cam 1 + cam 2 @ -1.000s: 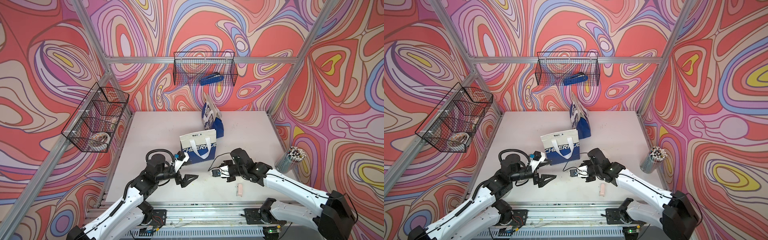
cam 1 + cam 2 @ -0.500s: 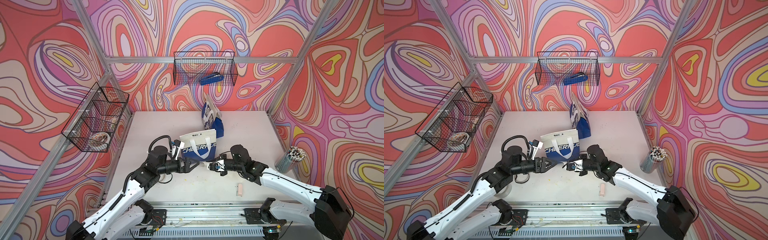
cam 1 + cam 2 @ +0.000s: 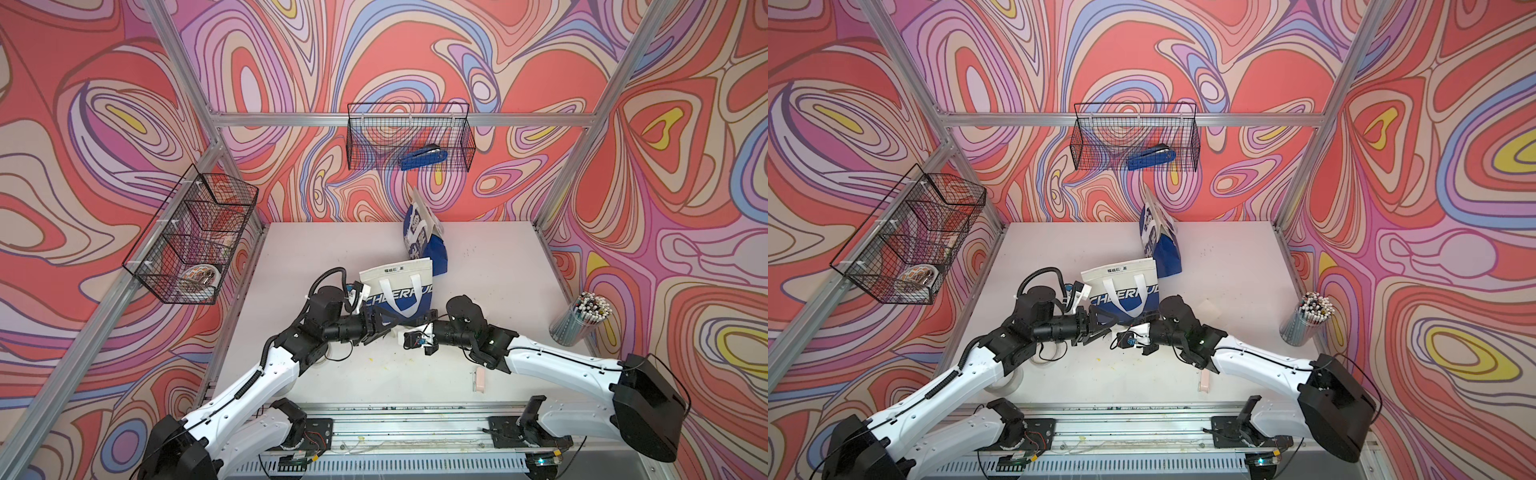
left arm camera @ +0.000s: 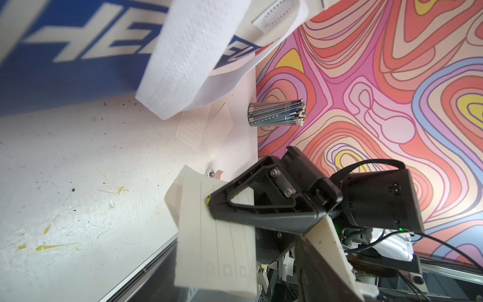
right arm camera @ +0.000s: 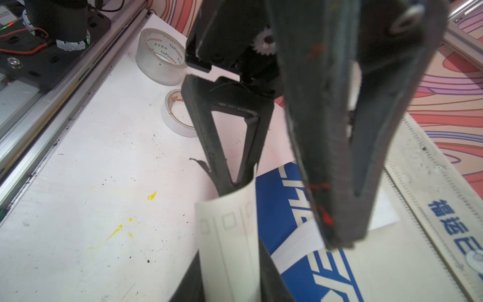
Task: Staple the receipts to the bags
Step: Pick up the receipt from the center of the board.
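Note:
The "CHEERFUL" bag (image 3: 395,286) stands mid-table, and the bag with Chinese characters (image 3: 424,241) leans behind it. Both grippers meet just in front of the near bag. My right gripper (image 3: 399,336) is shut on a white receipt (image 5: 227,248) that sticks out past its fingertips. My left gripper (image 3: 384,328) faces it with its jaws apart. One of its fingers (image 5: 224,146) touches the receipt's curled free end, and the other finger (image 5: 339,157) hangs over the bag's blue face (image 5: 282,209). Two more receipts (image 4: 193,128) lie flat on the table to the right of the bag.
A blue stapler (image 3: 424,158) lies in the wire basket on the back wall. Another wire basket (image 3: 191,241) hangs on the left wall. Two tape rolls (image 5: 159,57) sit under my left arm. A pencil cup (image 3: 582,318) stands far right, and a small pink object (image 3: 479,380) lies near the front.
My left gripper has turned and moved slightly forward, and its jaws have narrowed. My right gripper has carried the receipt forward and left, up to the near bag.

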Controlling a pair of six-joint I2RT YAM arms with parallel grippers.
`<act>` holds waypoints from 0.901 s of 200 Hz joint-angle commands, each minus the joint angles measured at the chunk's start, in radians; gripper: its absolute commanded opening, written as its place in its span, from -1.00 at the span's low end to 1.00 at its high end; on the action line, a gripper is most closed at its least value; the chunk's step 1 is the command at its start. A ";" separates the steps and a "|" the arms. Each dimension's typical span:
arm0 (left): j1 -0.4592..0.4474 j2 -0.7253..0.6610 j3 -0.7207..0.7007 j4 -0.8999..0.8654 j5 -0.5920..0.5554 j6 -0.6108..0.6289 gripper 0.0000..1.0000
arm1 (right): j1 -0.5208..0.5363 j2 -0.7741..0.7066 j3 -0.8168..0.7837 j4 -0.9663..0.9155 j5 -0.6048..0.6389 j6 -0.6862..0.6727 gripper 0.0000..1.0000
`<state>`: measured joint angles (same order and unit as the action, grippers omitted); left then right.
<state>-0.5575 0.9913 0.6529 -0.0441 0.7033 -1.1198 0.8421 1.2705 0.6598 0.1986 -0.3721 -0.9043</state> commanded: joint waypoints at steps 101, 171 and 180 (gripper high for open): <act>-0.004 0.009 0.049 -0.142 -0.133 0.043 -0.05 | 0.038 -0.029 -0.011 0.010 0.083 -0.024 -0.44; -0.004 -0.001 0.050 -0.148 -0.178 -0.001 0.02 | 0.049 -0.013 -0.015 0.019 0.153 -0.028 -0.44; -0.004 0.001 0.046 -0.133 -0.173 -0.017 0.02 | 0.051 -0.009 -0.015 0.022 0.157 -0.028 -0.44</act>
<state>-0.5575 0.9970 0.6762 -0.1795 0.5484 -1.0985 0.8810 1.2518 0.6601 0.2142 -0.2478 -0.9337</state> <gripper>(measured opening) 0.509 0.281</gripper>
